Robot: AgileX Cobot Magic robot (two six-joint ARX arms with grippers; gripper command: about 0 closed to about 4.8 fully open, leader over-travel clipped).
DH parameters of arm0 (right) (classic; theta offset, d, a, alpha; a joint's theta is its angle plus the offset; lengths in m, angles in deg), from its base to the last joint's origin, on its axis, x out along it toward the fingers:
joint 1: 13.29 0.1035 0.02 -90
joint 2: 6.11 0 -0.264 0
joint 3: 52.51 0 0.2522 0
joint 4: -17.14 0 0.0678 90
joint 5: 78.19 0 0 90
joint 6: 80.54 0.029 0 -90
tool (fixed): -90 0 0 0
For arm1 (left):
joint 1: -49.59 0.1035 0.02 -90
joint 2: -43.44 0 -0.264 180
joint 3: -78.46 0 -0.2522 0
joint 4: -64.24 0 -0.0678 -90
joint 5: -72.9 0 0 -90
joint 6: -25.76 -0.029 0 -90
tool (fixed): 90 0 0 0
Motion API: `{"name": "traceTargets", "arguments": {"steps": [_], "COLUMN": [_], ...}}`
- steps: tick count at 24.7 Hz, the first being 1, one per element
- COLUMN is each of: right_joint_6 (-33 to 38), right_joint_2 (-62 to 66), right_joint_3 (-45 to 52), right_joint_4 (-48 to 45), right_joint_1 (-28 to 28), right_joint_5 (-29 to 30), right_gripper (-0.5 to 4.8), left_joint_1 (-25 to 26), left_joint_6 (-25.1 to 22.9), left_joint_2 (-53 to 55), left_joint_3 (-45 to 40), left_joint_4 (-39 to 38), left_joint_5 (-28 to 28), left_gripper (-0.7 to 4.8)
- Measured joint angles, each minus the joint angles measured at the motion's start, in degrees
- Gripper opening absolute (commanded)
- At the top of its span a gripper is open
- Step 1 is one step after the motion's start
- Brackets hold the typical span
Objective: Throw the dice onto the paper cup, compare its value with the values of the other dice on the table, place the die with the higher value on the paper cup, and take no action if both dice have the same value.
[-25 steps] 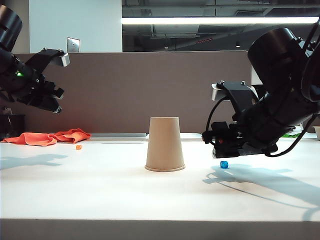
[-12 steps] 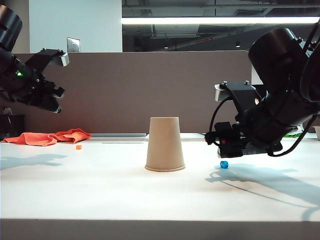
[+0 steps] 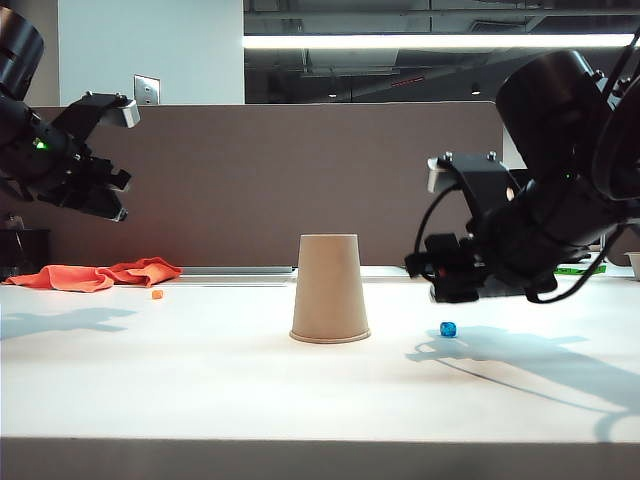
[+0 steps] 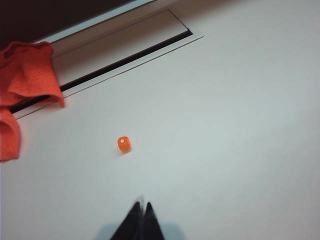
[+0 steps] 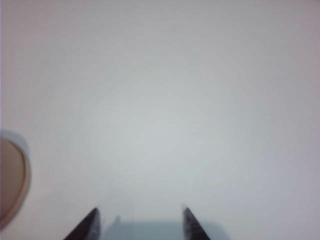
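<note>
The tan paper cup point(image 3: 330, 289) stands upside down at the middle of the white table; its edge also shows in the right wrist view point(image 5: 12, 177). A tiny orange die point(image 3: 157, 294) lies on the table at the far left, also seen in the left wrist view point(image 4: 124, 143). The small blue die point(image 3: 448, 329) rests to the right of the cup. My left gripper point(image 3: 108, 205) hangs high above the table on the left, shut and empty point(image 4: 143, 206). My right gripper point(image 3: 425, 272) hovers just above the blue die, open and empty point(image 5: 140, 214).
An orange cloth point(image 3: 95, 274) lies crumpled at the back left by the table's rear slot point(image 4: 125, 55). A brown partition wall point(image 3: 260, 180) runs behind the table.
The right gripper has tilted and risen slightly over the blue die. The left gripper has stayed where it was. Neither die nor the cup has moved.
</note>
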Motion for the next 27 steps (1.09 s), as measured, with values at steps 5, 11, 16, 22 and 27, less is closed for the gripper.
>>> {"name": "traceTargets", "arguments": {"steps": [5, 11, 16, 22, 27], "right_joint_6": [0.63, 3.10, 3.65, 3.65, 3.65], "right_joint_2": [0.00, 0.00, 0.00, 0.00, 0.00], "right_joint_3": [-0.07, -0.04, -0.07, -0.04, -0.04], "right_joint_4": [-2.91, -3.15, -3.89, 3.67, 5.40], "right_joint_1": [0.00, 0.00, 0.00, 0.00, 0.02], "right_joint_5": [1.16, 3.19, 1.66, 1.29, 1.53], "right_gripper": [2.11, 2.11, 2.11, 2.11, 2.11], "left_joint_1": [0.00, 0.00, 0.00, 0.00, 0.00], "left_joint_6": [0.00, 0.00, 0.00, 0.00, 0.00], "left_joint_2": [0.00, 0.00, 0.00, 0.00, 0.00], "left_joint_3": [0.00, 0.00, 0.00, 0.00, 0.00], "left_joint_4": [0.31, -0.02, -0.35, -0.33, 0.24], "left_joint_5": [0.00, 0.09, 0.13, 0.11, 0.13], "left_gripper": [-0.05, -0.05, -0.05, -0.05, -0.05]}}
